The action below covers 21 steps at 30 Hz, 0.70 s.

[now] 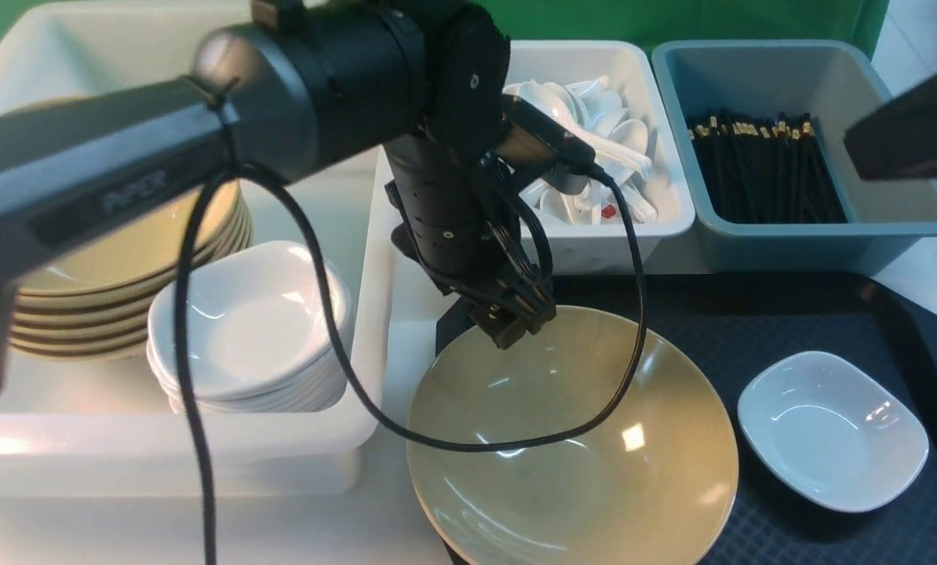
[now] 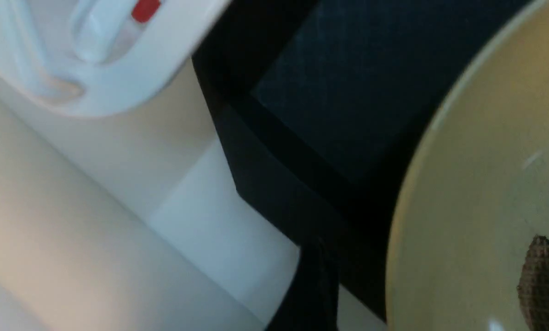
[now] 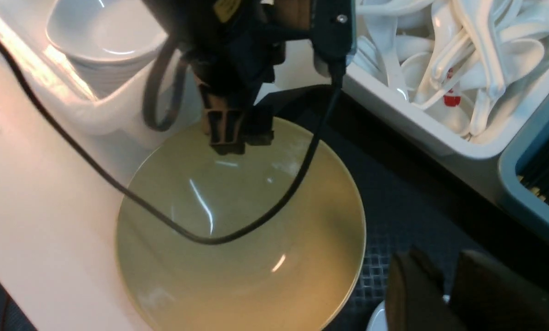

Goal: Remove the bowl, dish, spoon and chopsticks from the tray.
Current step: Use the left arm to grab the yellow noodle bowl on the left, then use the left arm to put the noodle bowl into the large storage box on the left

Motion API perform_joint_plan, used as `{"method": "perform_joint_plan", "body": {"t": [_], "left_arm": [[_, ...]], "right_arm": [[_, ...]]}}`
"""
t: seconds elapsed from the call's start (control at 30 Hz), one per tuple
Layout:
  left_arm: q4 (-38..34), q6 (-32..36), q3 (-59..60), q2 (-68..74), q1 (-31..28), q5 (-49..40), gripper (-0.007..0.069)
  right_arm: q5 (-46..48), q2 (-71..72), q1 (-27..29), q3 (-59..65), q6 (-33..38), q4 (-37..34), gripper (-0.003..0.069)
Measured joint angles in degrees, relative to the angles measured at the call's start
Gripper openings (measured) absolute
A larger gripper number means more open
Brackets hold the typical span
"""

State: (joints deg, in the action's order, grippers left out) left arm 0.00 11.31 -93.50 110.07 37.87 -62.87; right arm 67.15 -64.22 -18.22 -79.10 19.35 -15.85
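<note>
The olive-tan bowl [image 1: 578, 455] sits at the left end of the black tray [image 1: 790, 314], overhanging its edge. My left gripper [image 1: 515, 326] is down at the bowl's far-left rim. In the left wrist view it [image 2: 428, 289] is open, one finger outside the rim and one over the bowl [image 2: 477, 184]. The white dish [image 1: 833, 428] rests on the tray to the bowl's right. My right gripper [image 3: 444, 294] hangs above the dish [image 3: 375, 322], fingers almost together, holding nothing. No spoon or chopsticks show on the tray.
A white tub [image 1: 633, 227] of several spoons and a blue-grey bin [image 1: 829, 243] of black chopsticks stand behind the tray. A big white tub [image 1: 162, 463] on the left holds stacked tan bowls [image 1: 123, 259] and white dishes [image 1: 249, 329]. The left arm's cable [image 1: 515, 447] droops over the bowl.
</note>
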Motion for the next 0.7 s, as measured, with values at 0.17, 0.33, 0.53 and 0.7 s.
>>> {"method": "perform_joint_plan", "body": {"t": [0.17,0.33,0.53,0.7], "left_arm": [[-1.1,0.0,0.0,4.6,0.1,1.5,0.0434],[-2.5,0.3,0.0,5.6,0.0,0.6,0.0175],[-13.0,2.6,-0.2,-0.1,-1.9,-1.0,0.0009],[-18.8,6.0,-0.1,-10.4,-9.8,-3.9,0.0008]], "right_arm": [[0.0,1.1,0.0,0.8,-0.1,0.1,0.0164],[0.0,1.1,0.0,1.2,-0.1,0.1,0.0167],[-2.0,1.1,0.0,1.2,1.2,0.2,0.0171],[-3.3,0.8,-0.3,0.1,1.5,0.2,0.0171]]}}
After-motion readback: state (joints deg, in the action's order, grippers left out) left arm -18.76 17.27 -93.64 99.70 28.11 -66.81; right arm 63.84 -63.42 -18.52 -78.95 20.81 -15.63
